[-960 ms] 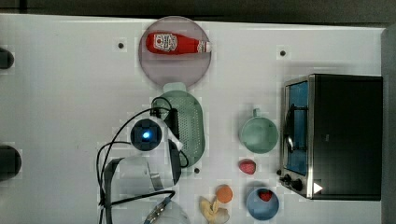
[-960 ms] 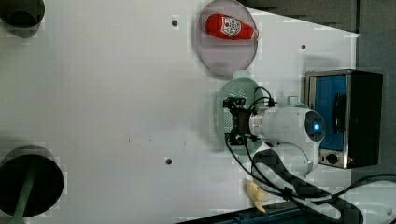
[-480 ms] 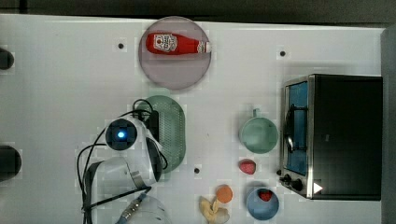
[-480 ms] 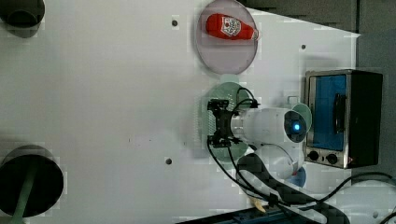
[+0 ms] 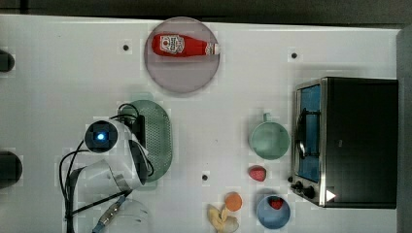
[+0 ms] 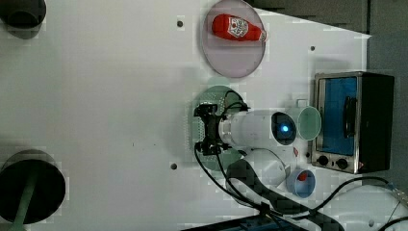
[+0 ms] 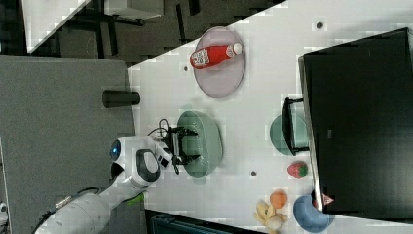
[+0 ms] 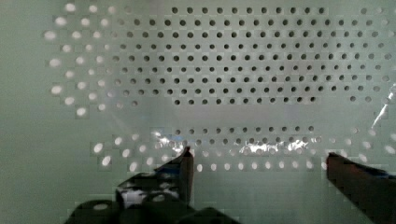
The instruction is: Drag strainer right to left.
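The strainer [image 5: 159,138] is a pale mint-green oblong colander lying on the white table, left of centre in the top view; it also appears in the left view [image 6: 214,96] and the right view [image 7: 205,144]. My gripper [image 6: 204,130] reaches down into its bowl from the top view's left, and my white wrist [image 5: 101,137] covers part of its rim. In the wrist view the gripper [image 8: 259,161] is open, with two dark fingertips [image 8: 186,161] spread wide just above the strainer's holed bottom [image 8: 233,70]. Whether the tips touch the plastic I cannot tell.
A greyish plate [image 5: 182,77] holding a ketchup bottle [image 5: 182,45] lies just beyond the strainer. To the top view's right stand a round mint cup [image 5: 269,141], a toaster oven [image 5: 350,141], a strawberry [image 5: 257,173] and a blue bowl [image 5: 273,212]. Black cylinders [image 5: 7,60] sit at the top view's left edge.
My arm and the strainer have slid together toward the top view's left, away from the cup. The fingers stay inside the strainer's bowl.
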### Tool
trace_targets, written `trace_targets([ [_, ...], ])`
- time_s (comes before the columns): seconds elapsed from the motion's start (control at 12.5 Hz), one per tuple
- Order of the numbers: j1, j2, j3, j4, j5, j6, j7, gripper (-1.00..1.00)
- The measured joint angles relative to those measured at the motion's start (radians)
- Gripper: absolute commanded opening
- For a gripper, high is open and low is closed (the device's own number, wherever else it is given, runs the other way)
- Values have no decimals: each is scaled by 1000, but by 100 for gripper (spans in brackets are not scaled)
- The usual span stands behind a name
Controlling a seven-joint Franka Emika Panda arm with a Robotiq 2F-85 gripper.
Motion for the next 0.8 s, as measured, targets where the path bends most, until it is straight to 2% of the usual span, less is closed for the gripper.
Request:
trace_targets([
  [0.24, 21, 15, 6, 62, -12, -21, 71, 100],
  [0.4, 68, 45, -21, 135, -29, -53, 127, 100],
  [0.56, 89, 78, -26, 184, -16, -48, 168, 100],
  [0.8, 138, 90, -43, 205, -8, -54, 228, 100],
])
